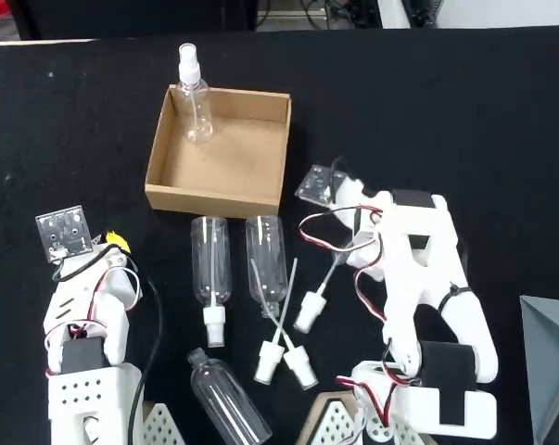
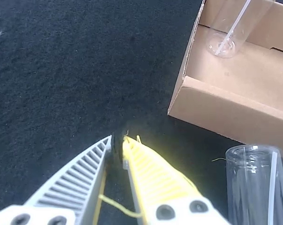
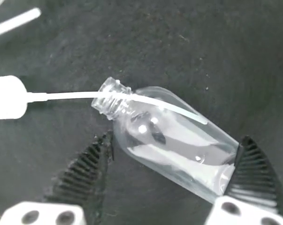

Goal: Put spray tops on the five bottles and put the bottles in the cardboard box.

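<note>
A cardboard box [image 1: 260, 190] [image 2: 211, 105] lies at the table's middle back; one clear bottle with a spray top [image 1: 194, 93] [image 2: 225, 40] stands in its far left corner. In front of the box lie two clear bottles: one capped [image 1: 210, 264], one with a tube in it [image 1: 266, 255] [image 2: 256, 183]. An uncapped bottle [image 1: 228, 400] lies at the front. My right gripper [image 3: 176, 140] [image 1: 350, 243] is open with its jaws either side of another lying bottle [image 3: 179, 140]. A spray top [image 3: 5, 97] [image 1: 309, 311] has its tube partly in that bottle's neck. My left gripper [image 2: 118, 142] [image 1: 117, 243] is shut, holding nothing, left of the box's front.
Two loose spray tops [image 1: 268, 362] [image 1: 300, 366] lie crossed between the arms' bases. A grey object [image 1: 550, 366] sits at the right edge. The black cloth [image 1: 464, 120] is bare to the right of the box and at the far left.
</note>
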Action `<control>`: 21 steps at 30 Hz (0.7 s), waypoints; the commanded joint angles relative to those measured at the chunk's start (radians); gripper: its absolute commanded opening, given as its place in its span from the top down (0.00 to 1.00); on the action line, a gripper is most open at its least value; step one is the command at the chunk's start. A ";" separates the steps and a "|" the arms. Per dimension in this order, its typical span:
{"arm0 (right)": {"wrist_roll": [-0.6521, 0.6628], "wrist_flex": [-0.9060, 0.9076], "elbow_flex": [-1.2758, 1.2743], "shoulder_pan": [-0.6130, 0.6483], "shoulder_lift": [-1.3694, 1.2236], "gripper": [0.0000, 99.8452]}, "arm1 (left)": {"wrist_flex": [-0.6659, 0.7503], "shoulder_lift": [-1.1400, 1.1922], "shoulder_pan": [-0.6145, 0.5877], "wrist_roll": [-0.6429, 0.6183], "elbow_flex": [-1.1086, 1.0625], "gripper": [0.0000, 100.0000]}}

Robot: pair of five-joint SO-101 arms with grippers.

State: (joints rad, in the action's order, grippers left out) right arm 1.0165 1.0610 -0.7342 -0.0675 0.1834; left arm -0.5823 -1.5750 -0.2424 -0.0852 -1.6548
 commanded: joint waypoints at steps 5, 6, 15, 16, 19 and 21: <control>-0.175 -0.009 0.004 0.021 0.054 0.65 | 0.025 -0.014 -0.008 0.011 0.021 0.97; -0.190 -0.009 0.005 0.021 0.054 0.65 | 0.025 -0.014 -0.008 0.011 0.021 0.97; -0.218 0.077 0.036 0.023 0.054 0.65 | 0.025 -0.014 -0.008 0.011 0.021 0.97; -0.218 0.087 0.041 0.023 0.054 0.65 | 0.025 -0.014 -0.008 0.011 0.021 0.97; -0.218 0.094 0.041 0.023 0.056 0.65 | 0.025 -0.014 -0.008 0.011 0.021 0.97; -0.218 0.094 0.041 0.023 0.056 0.65 | 0.025 -0.014 -0.008 0.011 0.021 0.97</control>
State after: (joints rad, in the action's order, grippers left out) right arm 0.8078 1.1377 -0.7342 -0.0675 0.1834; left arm -0.5823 -1.5750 -0.2424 -0.0852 -1.6548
